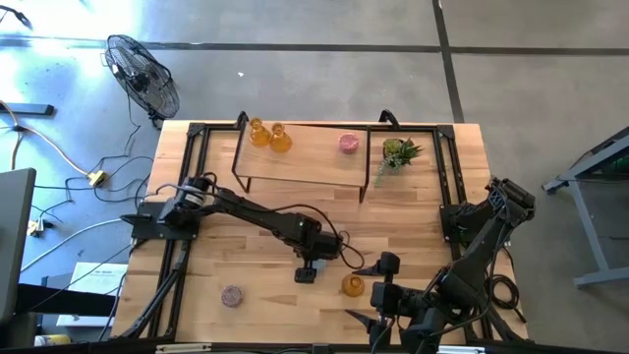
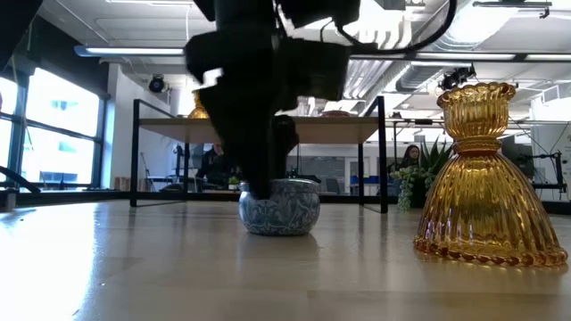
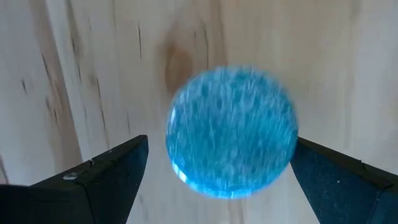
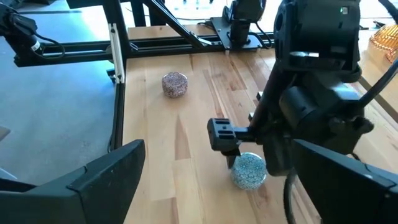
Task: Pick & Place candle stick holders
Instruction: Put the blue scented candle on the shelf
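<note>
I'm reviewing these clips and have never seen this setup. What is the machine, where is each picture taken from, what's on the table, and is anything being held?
Two dark robot arms work at a wooden table. One picture looks straight down, one looks level across the tabletop, and one comes from each arm's wrist.

The left gripper is open, lowered around the blue-grey holder, a finger on either side, not yet closed. The right gripper waits open at the table's near edge. Nothing is held.

On the table: an amber holder beside the left gripper and a mauve holder at the near left. A black-framed shelf at the back carries two amber holders and a pink holder, with a small green plant beside it.
</note>
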Tool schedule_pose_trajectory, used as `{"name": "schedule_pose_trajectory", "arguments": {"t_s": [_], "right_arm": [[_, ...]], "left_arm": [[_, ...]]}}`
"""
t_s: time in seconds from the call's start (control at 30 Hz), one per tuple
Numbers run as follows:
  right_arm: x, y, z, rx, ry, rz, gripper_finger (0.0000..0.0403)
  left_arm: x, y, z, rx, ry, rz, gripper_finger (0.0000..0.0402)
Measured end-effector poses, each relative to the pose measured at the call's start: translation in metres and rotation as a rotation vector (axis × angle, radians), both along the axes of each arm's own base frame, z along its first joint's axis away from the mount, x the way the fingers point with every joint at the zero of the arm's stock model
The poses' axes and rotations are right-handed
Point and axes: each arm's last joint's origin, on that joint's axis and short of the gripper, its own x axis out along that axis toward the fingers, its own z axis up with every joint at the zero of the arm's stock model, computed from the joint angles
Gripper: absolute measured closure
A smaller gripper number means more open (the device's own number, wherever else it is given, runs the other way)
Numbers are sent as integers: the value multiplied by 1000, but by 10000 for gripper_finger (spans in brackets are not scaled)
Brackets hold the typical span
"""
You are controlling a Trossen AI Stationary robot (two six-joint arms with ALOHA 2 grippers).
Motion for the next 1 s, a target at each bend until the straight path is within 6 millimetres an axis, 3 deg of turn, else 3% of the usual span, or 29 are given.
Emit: {"name": "schedule_pose_trajectory", "arguments": {"t_s": [0.5, 1.0], "right_arm": [[0, 0, 0, 1, 4, -3, 7], [0, 0, -2, 2, 9, -8, 7]], "left_arm": [[4, -1, -2, -1, -25, -7, 26], [13, -2, -18, 24, -60, -23, 26]]}}
